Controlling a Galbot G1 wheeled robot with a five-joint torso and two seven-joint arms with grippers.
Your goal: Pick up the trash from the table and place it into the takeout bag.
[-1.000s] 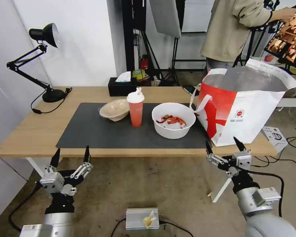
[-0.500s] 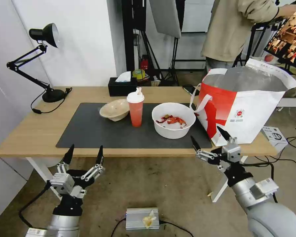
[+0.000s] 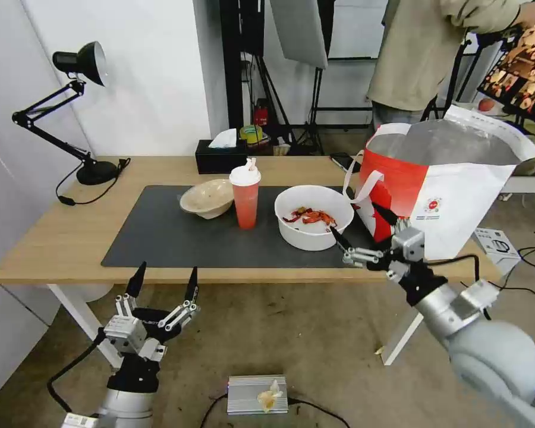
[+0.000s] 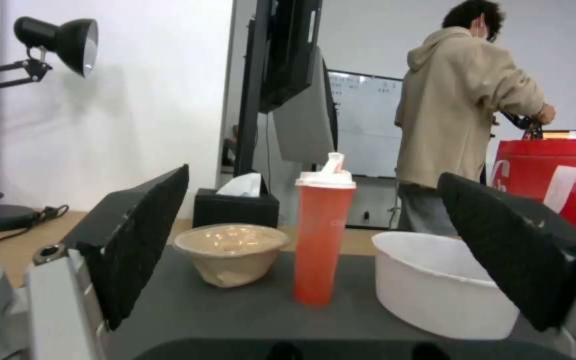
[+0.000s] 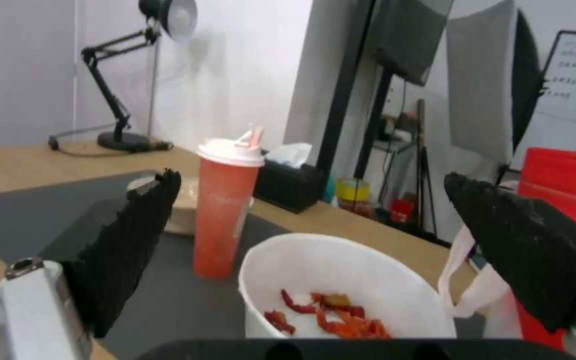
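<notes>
Head view: right gripper [image 3: 362, 233] at the table's [image 3: 53, 238] near edge, fingers spread wide and empty, just at 4 o'clock of the white bowl [image 3: 313, 224] with red scraps. Left gripper [image 3: 163, 282] is held above table height in front of the table, fingers apart, holding nothing. Red cup [image 3: 245, 197] stands at 9 o'clock of the white bowl; beige bowl [image 3: 208, 198] tilted just beyond it. Takeout bag [image 3: 446, 190] open at 3 o'clock, strap draped near the bowl's rim.

Left wrist view: cup, beige bowl and white bowl [image 4: 441, 285] lie ahead on the mat; tissue box [image 4: 235, 207] behind.

Right wrist view: white bowl [image 5: 341, 290] sits between the open fingers. Judgement: pinch the near rim wall and lift level so scraps stay in. Bag strap [image 5: 465, 280] beside the rim could snag; cup [image 5: 228, 205] close enough to knock.
</notes>
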